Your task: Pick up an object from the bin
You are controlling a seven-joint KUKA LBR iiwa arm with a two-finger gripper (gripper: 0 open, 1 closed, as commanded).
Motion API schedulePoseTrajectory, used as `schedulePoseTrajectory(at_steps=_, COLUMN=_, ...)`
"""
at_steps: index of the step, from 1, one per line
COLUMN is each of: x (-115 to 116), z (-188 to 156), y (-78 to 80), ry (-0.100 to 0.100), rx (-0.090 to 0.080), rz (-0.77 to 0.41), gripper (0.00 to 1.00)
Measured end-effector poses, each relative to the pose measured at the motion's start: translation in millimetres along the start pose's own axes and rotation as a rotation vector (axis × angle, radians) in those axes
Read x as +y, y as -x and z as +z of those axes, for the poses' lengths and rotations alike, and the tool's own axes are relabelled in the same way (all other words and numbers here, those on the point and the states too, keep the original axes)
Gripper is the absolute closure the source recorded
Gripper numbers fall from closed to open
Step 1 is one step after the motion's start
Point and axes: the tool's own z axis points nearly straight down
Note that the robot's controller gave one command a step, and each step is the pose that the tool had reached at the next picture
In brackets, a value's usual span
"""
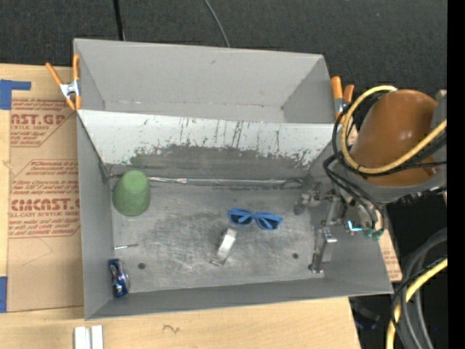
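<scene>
My gripper (320, 257) hangs low at the right end of the bin, close to the right wall, with nothing seen in it. The nearest loose thing is a pair of blue sunglasses (255, 219) lying flat on the bin floor, a short way to its left. A small white and silver oblong piece (226, 245) lies just below and left of the sunglasses. Neither thing touches the gripper.
A green cup (131, 193) rests mouth down at the far left of the floor by the back wall. A small blue object (118, 278) lies in the front left corner. The arm with its orange cover and cables rises over the bin's right rim.
</scene>
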Motion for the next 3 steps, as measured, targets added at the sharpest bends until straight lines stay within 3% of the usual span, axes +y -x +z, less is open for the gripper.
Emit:
schedulePoseTrajectory(at_steps=1, x=31, z=130, y=73.7, ry=-0.001, rx=-0.015, rz=-0.313, gripper=0.0)
schedulePoseTrajectory(at_steps=2, x=31, z=127, y=74.3, ry=-0.002, rx=-0.018, rz=-0.312, gripper=1.0)
schedulePoseTrajectory(at_steps=3, x=-34, z=-47, y=20.8, ry=-0.007, rx=-0.013, rz=-0.648, gripper=1.0)
